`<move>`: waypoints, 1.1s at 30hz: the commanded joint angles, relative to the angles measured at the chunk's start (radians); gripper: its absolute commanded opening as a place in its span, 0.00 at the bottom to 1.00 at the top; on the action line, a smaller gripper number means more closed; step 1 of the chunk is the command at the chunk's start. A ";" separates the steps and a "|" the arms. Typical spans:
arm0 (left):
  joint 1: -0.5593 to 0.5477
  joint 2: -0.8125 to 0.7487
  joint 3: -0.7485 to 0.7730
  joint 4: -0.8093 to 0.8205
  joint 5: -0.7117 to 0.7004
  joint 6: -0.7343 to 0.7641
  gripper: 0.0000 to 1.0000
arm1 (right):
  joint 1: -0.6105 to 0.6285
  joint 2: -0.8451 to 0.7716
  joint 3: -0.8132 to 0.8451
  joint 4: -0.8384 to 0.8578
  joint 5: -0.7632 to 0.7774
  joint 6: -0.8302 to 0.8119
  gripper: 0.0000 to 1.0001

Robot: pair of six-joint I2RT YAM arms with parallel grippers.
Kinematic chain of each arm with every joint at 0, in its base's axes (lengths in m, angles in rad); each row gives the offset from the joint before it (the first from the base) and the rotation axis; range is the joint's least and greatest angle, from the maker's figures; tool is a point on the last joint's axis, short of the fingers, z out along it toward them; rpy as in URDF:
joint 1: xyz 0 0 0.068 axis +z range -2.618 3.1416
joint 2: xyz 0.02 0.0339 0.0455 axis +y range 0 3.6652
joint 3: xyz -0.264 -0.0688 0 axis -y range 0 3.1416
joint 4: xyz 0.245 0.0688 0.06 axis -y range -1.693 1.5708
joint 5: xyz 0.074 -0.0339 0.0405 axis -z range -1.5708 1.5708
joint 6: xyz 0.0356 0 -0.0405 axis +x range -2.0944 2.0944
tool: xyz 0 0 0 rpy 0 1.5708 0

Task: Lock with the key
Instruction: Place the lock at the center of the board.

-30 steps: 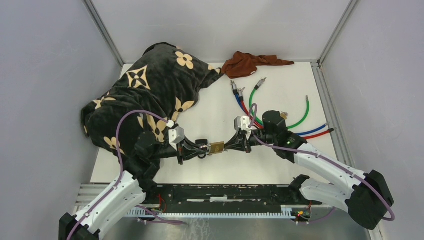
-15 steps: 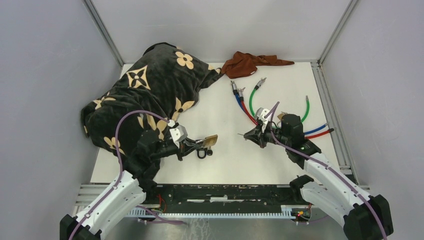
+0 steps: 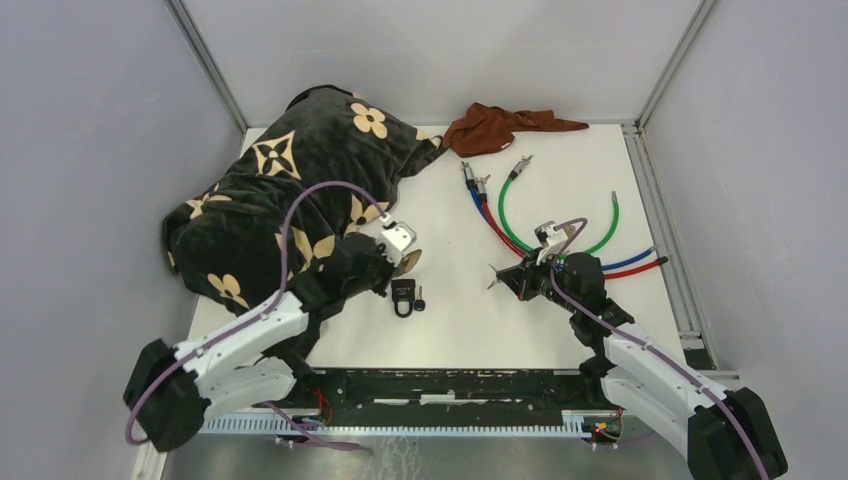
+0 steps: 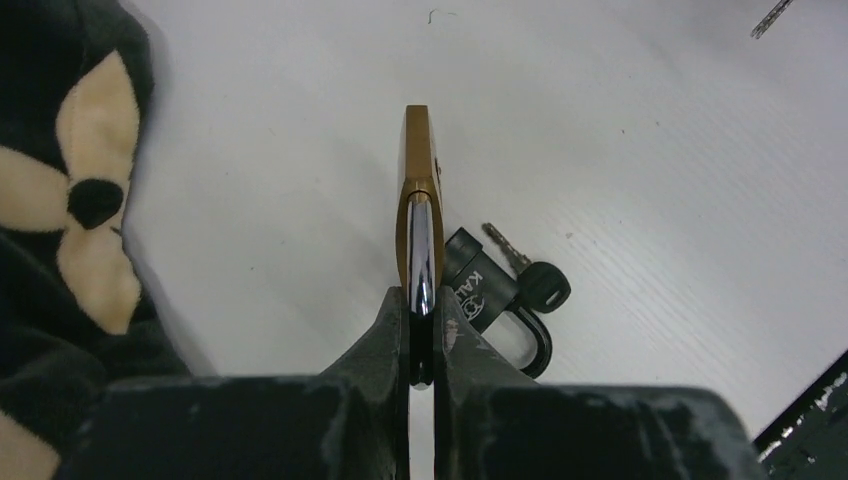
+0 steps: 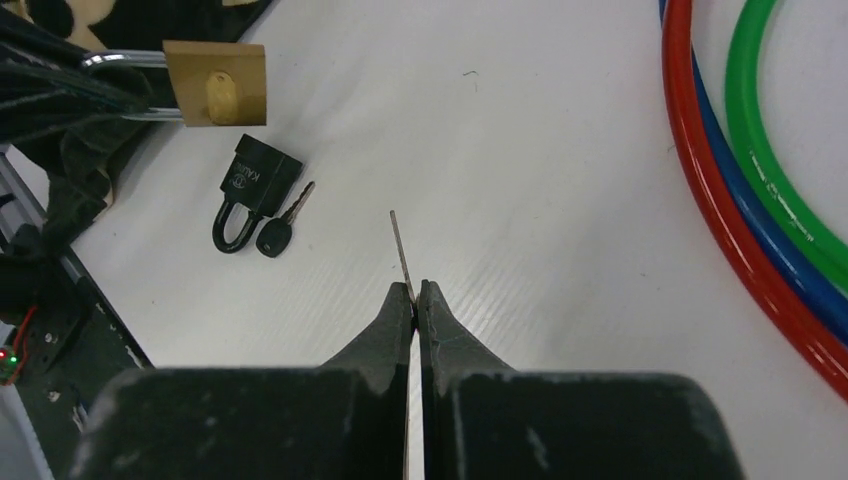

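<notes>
Gripping the brass padlock (image 4: 419,170) by its chrome shackle, the left gripper (image 4: 421,300) is holding it clear of the white table (image 3: 450,200), its fingers clenched on the metal loop. On the top view's clock face the padlock is hanging just off the table's centre, toward 7 o'clock. From the left wrist it is showing edge-on, a slim golden body with the shiny shackle running back between the pads. From the right wrist it is presenting a rectangular brass face with a paler round disc in the middle; whether the shackle is latched cannot be told.

The right gripper (image 5: 415,290) is sitting at about 4 o'clock from the centre, pinched tight on a thin silvery key (image 5: 399,240). The blade is poking out past the fingertips, pointing toward 9 o'clock and well apart from the brass padlock.

A black padlock (image 5: 258,180) is lying flat on the table at 6 o'clock from the brass one. A black-headed key (image 5: 272,238) is resting just beside it.

A dark flowered blanket (image 3: 300,170) is filling the 10 o'clock side. A brown cloth (image 3: 500,125) is lying at 1 o'clock. Green (image 3: 610,225), red (image 5: 720,200) and blue (image 5: 760,240) cables are curving around 2 to 3 o'clock.
</notes>
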 commanded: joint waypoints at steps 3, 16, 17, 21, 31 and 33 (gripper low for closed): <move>-0.240 0.276 0.221 0.106 -0.328 0.101 0.02 | -0.003 -0.015 -0.068 0.183 0.058 0.199 0.00; -0.507 0.556 0.270 0.147 -0.466 0.076 0.16 | -0.002 -0.013 -0.151 0.293 0.008 0.248 0.00; -0.524 0.566 0.270 0.136 -0.456 0.054 0.19 | -0.003 -0.014 -0.160 0.303 0.005 0.259 0.00; -0.555 0.587 0.255 0.117 -0.424 -0.038 0.26 | -0.002 -0.023 -0.184 0.331 0.007 0.297 0.00; -0.568 0.648 0.241 0.167 -0.377 -0.154 0.30 | 0.000 0.024 -0.247 0.423 0.034 0.375 0.00; -0.569 0.648 0.233 0.201 -0.345 -0.170 0.41 | 0.000 0.059 -0.250 0.474 0.030 0.401 0.00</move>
